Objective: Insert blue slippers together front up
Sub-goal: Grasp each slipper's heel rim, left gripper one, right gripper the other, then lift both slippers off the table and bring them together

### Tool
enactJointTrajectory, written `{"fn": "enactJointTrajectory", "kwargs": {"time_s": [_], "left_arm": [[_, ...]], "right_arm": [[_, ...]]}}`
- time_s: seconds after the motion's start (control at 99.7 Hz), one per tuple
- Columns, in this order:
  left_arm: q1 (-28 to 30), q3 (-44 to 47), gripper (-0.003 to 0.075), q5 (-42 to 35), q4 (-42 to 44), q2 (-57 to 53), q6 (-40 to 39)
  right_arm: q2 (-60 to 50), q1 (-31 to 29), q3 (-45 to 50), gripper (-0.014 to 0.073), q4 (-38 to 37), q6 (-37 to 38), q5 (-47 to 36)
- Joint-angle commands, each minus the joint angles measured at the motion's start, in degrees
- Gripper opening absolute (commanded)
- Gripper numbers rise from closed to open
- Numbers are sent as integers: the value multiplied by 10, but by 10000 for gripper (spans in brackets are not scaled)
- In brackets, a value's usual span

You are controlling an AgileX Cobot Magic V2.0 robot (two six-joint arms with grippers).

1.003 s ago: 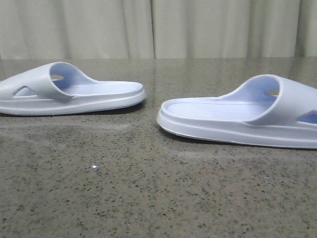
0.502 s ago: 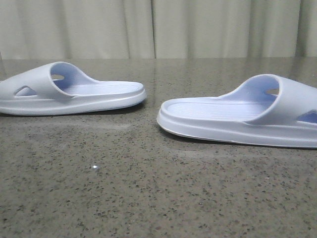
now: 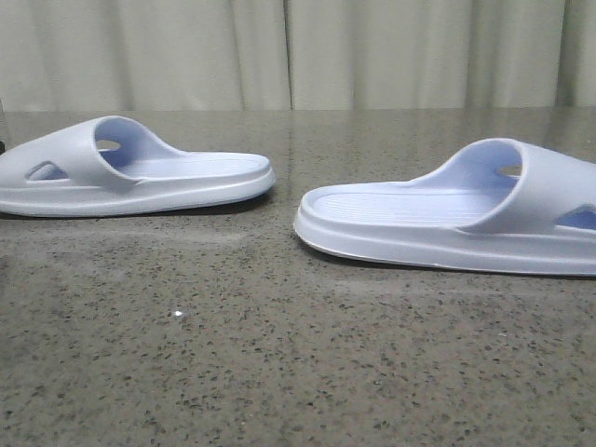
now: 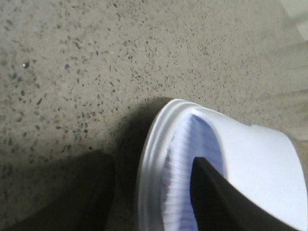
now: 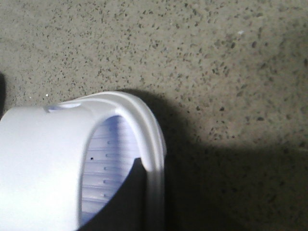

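Since the earlier frame the right slipper [image 3: 447, 223] has shifted very slightly; the left slipper [image 3: 130, 177] has not moved. Two pale blue slippers lie sole-down on the speckled surface [image 3: 279, 354], well apart, heels toward each other. Left fingers [image 4: 211, 202]: one dark finger lies over the ribbed footbed, another outside the sole's rim, spread astride it. Right fingers [image 5: 130, 197]: one shows inside the slipper [image 5: 53, 159]; I cannot tell whether they pinch it.
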Motion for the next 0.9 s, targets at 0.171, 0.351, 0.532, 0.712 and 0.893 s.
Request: {"fn": "enactJointTrajectory", "kwargs": {"time_s": [0.171,0.351,0.532,0.712,0.893], "left_arm": [[-1,-17,215,48,-70,11,36],[-1,-17,15,59,-71,13,36],[1,-17,15,76,-68,10,37],[6,-17,15,84,-44,-8,37],[46,-17,15,113,-45,-42,37]], "right_arm": [[-8,-5,-16,-103,24,-11,-2],[-8,-5,-16,-103,24,-11,-2],[-8,-5,-17,-103,51,-14,-2],[-8,-5,-45,-103,88,-22,29],[-19,-16,-72,-103,137,-29,55]]}}
